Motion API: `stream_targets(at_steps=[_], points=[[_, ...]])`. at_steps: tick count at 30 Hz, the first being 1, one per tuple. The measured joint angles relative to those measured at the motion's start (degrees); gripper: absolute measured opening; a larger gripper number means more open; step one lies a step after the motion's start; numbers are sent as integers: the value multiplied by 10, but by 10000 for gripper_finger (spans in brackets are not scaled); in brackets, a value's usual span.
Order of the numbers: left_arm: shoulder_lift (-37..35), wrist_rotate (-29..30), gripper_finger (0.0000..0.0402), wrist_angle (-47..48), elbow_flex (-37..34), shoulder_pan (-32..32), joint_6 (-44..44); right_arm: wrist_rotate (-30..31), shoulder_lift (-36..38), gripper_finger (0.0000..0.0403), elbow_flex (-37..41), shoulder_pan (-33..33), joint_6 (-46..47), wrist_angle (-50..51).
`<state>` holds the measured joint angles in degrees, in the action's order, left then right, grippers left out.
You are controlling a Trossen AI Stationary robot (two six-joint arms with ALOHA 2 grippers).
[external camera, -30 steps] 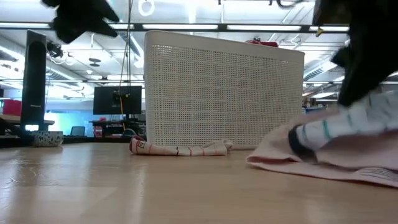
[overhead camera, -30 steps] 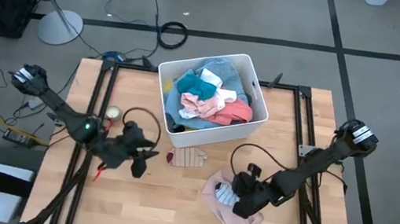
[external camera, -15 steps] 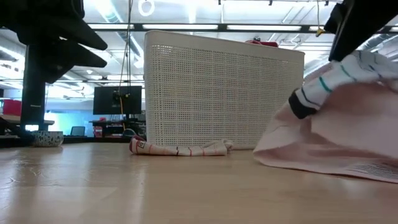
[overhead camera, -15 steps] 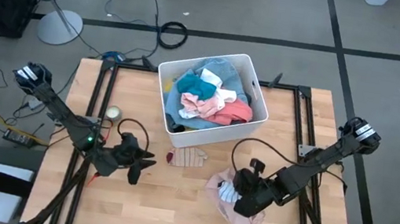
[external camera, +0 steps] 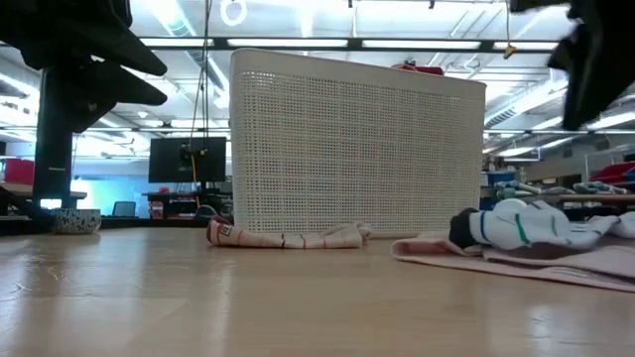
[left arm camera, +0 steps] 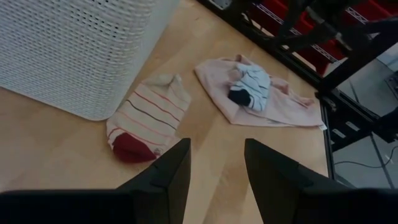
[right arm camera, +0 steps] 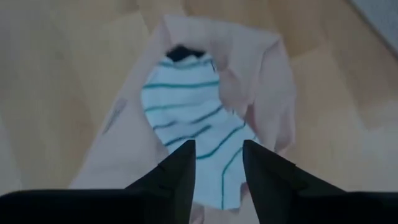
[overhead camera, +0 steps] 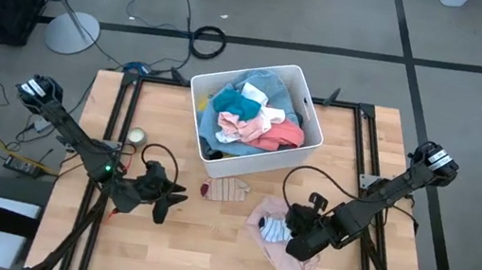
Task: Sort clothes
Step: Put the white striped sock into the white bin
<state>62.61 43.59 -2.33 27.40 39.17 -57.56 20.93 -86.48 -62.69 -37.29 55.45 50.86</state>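
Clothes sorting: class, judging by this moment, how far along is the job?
Early on. Done: a pink garment lies on the table with a white teal-striped sock on it, and a cream striped sock lies beside the white bin. In hand: nothing; the right gripper hangs open over the teal-striped sock, the left gripper open nearby. Left: the heap of clothes in the bin.

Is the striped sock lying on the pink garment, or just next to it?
Touching. The left wrist view shows the white sock with teal stripes resting on top of the pink garment, pink fabric around it; the low view shows it sitting on that fabric.
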Motion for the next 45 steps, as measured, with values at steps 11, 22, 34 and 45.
stream_targets(at_steps=[11, 22, 34, 45], points=[[0, 2, 157, -1, 0, 0, 0, -2, -6, 134, 125, 8, -1, -219], [0, 3, 157, -10, 0, 0, 2, -41, -6, 95, 182, 54, -18, -289], [0, 4, 157, -10, 0, 0, 2, -17, -6, 2, 134, 39, -32, -216], [0, 4, 157, -10, 0, 0, 3, 45, -3, 1, 6, 29, -70, -34]])
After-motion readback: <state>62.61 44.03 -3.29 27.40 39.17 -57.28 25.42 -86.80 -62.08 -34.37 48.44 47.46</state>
